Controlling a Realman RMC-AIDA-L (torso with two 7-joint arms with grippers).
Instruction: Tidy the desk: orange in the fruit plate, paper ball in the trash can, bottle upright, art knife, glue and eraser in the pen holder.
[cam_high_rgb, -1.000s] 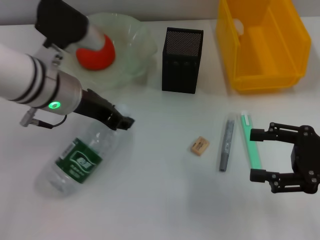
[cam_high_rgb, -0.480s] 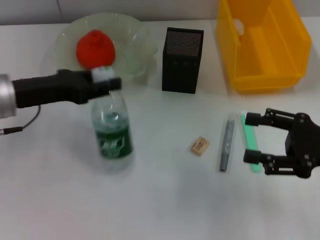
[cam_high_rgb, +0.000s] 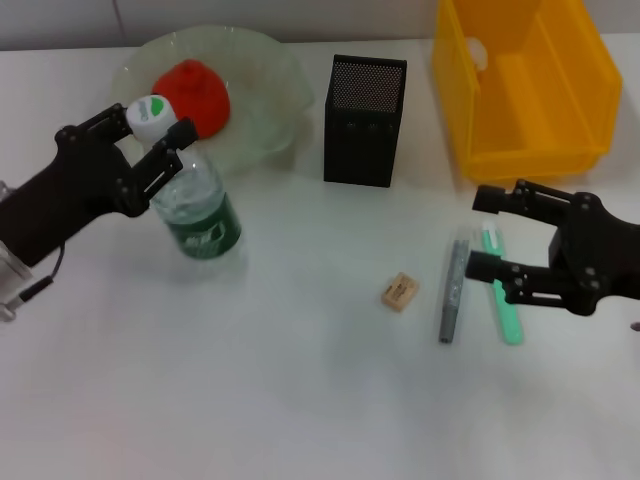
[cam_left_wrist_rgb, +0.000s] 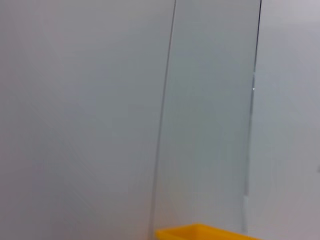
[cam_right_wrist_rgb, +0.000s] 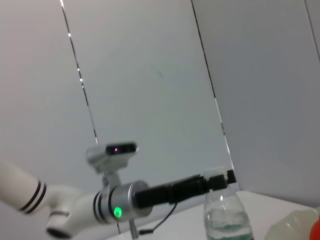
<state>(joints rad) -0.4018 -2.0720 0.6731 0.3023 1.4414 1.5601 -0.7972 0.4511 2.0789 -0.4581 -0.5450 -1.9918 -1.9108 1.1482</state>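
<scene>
Your left gripper (cam_high_rgb: 150, 140) is spread, one finger on each side of the bottle (cam_high_rgb: 195, 210) neck just under the white cap; whether they touch it you can't tell. The bottle stands on the desk (cam_high_rgb: 300, 400), leaning a bit. Right behind that gripper sits the fruit plate (cam_high_rgb: 260, 100) with the orange (cam_high_rgb: 195, 90) in it, next to the cap. Further off toward your right arm is the pen holder (cam_high_rgb: 365, 120), upright.

Your right gripper (cam_high_rgb: 482, 235) is open too, holding nothing, fingers pointing toward the left arm. Right at its fingertips lies a green stick (cam_high_rgb: 502, 290), partly under the lower finger, and a grey stick (cam_high_rgb: 452, 290) just beyond, the two side by side. The eraser (cam_high_rgb: 399, 291) lies past the grey one, apart from it. The trash can (cam_high_rgb: 525, 85) is behind this gripper, something white inside its back corner.

The right wrist view shows the left arm (cam_right_wrist_rgb: 125, 197) at the bottle top.
</scene>
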